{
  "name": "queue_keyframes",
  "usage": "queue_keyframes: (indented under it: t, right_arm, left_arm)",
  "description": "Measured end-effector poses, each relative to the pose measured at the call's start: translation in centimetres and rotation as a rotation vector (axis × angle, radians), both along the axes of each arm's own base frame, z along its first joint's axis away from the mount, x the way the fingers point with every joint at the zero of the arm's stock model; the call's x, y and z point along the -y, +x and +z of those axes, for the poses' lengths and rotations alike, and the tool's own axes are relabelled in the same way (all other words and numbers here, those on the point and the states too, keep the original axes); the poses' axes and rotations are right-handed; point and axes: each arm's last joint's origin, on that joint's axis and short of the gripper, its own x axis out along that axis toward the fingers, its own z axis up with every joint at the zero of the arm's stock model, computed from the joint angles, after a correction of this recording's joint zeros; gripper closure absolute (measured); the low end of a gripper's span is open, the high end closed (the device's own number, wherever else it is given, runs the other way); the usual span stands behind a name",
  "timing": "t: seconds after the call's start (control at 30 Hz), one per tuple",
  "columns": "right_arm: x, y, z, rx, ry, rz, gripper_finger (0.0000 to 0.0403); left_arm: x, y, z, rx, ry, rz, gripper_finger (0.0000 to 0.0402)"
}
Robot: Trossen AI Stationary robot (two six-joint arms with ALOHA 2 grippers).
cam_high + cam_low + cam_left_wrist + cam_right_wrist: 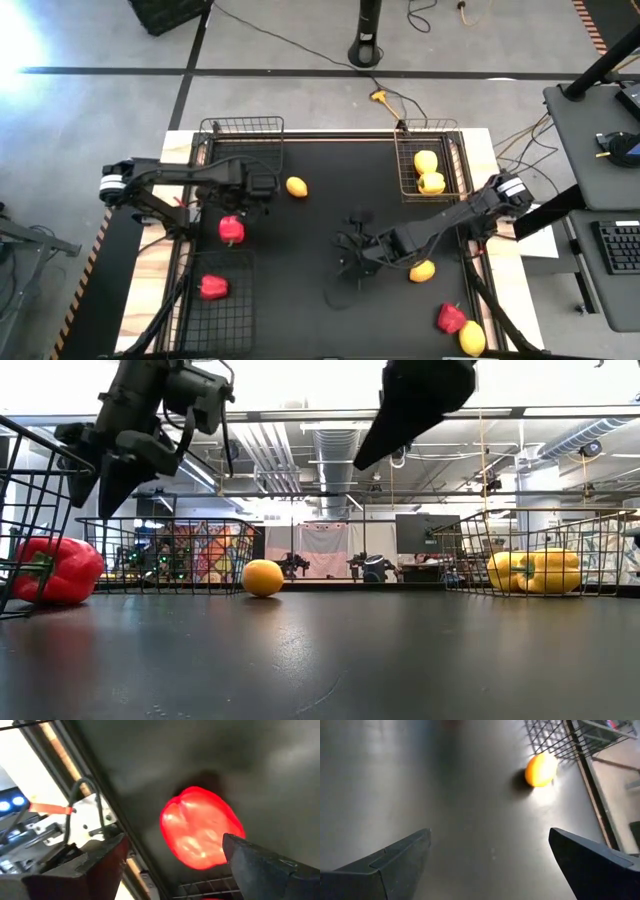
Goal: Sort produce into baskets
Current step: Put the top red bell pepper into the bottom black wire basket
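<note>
Now the left gripper (172,865), fingers wide, hangs over a red pepper (202,827); next it should descend and close; right gripper (490,857), also wide, waits mid-table.

Red pepper (55,570) in near-left basket (25,510), lemon (263,577) mid-table, yellow peppers (535,571) right.

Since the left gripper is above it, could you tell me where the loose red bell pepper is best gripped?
Probably from straight above, across the lumpy red bell pepper's widest lobes. It lies alone on the black tabletop, clear of the wire basket nearby, and the open left gripper already brackets it.
</note>
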Motion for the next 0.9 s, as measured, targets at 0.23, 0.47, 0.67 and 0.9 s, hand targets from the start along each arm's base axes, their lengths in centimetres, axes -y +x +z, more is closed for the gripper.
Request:
queue_keyframes:
  t: [0.23, 0.47, 0.67, 0.9]
  right_arm:
    - [1.1, 0.7, 0.9, -0.002, -0.039, 0.022, 0.0009]
    - [1.1, 0.7, 0.9, 0.013, -0.006, -0.015, 0.0009]
    - [1.2, 0.2, 0.5, -0.009, 0.036, -0.082, 0.0009]
    - [1.3, -0.6, 0.0, -0.048, 0.069, -0.166, 0.0009]
  left_arm:
    - [-0.3, 0.3, -0.3, -0.034, 0.057, -0.033, 0.0104]
    - [-0.3, 0.7, 0.9, 0.016, 0.047, -0.021, 0.0107]
    - [-0.9, 1.0, 2.0, 0.052, 0.033, 0.081, 0.0106]
    - [-1.2, 1.2, 2.6, 0.082, -0.007, 0.118, 0.0106]
